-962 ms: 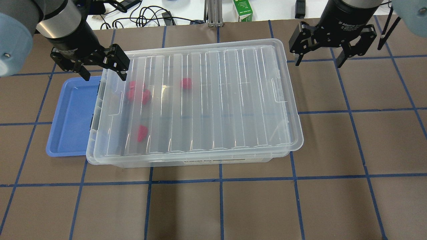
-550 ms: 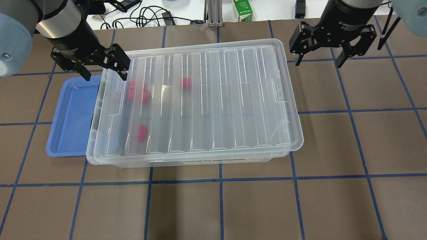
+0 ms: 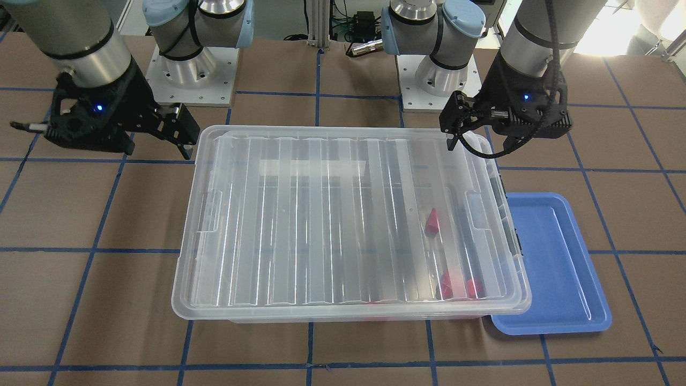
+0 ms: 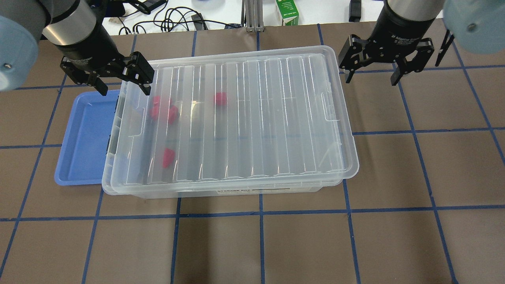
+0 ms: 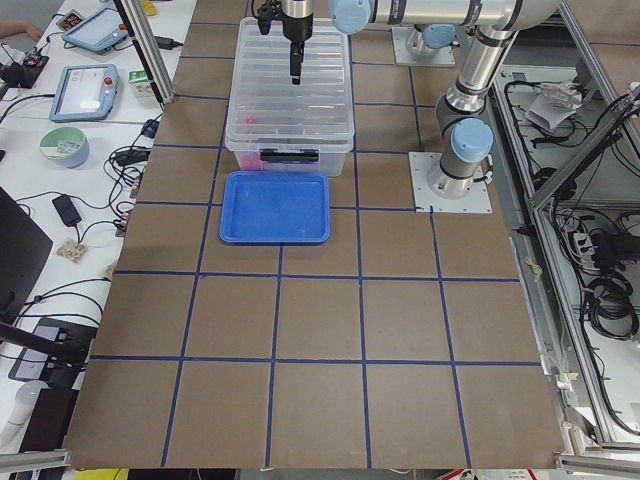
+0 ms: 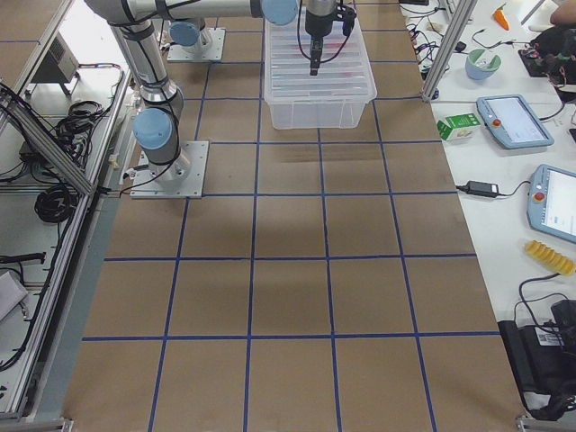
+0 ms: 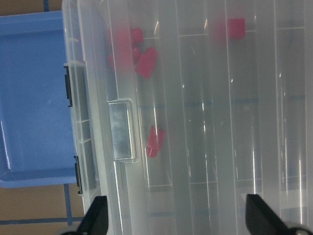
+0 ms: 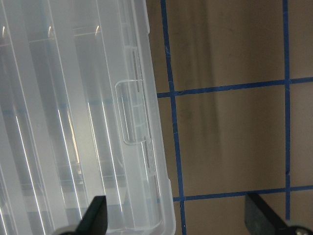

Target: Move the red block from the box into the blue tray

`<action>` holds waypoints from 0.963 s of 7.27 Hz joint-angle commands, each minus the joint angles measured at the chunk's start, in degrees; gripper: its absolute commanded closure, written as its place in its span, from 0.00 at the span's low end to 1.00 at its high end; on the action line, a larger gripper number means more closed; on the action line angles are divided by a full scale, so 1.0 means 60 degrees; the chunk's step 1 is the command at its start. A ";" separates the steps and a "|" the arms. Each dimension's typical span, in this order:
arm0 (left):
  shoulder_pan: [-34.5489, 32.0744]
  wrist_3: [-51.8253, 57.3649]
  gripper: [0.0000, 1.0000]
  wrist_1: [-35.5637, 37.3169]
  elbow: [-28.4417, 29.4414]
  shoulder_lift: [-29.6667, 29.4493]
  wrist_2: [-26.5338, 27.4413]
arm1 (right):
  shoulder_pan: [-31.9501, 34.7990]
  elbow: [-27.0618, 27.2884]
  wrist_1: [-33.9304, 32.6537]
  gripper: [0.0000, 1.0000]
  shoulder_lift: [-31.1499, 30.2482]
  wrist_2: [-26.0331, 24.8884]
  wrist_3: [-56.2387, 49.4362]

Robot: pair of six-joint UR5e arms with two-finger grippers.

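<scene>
Toward the far edge of the table (image 4: 394, 177), the box (image 4: 230, 189), with its clear ribbed lid (image 4: 256, 118) shut flat on top, so no way in for a finger yet. Under that lid, toward the left end and the near wall, the red block (image 4: 169, 157), judged so by the narrower stub on it in the left wrist view. Other red pieces (image 4: 163, 110) grouped toward the box's far left corner, one more farther in.

Against the box's left end, on the side of the table's left edge, the blue tray (image 4: 83, 134), probably set there to keep the carry short.

Over the lid's far left corner, the left gripper (image 4: 123, 87), jaws spread wide, holding nothing. Just off the far right corner, over bare table, the right gripper (image 4: 371, 79), likewise spread and empty. Likely posed one per end for lifting the lid together by its recessed handles (image 4: 328, 106).

White print on the right gripper's black body, too blurred to read whole. Strip label (image 4: 252, 192) on the box's near wall and green carton (image 4: 287, 12) beyond the far edge, both illegible.
</scene>
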 commanded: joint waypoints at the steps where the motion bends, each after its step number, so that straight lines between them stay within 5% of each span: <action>1: 0.0010 -0.0003 0.00 0.0003 0.0009 0.0017 -0.0023 | -0.0001 0.1486 -0.2396 0.00 0.0760 -0.0012 -0.0019; 5: -0.0004 -0.0003 0.00 0.0003 0.0010 -0.0013 -0.0038 | -0.0045 0.1712 -0.2538 0.00 0.0967 -0.0215 -0.0048; 7: -0.0005 0.0012 0.00 0.0003 0.0009 -0.0012 -0.0024 | -0.0234 0.1712 -0.2567 0.00 0.1041 -0.1325 -0.0630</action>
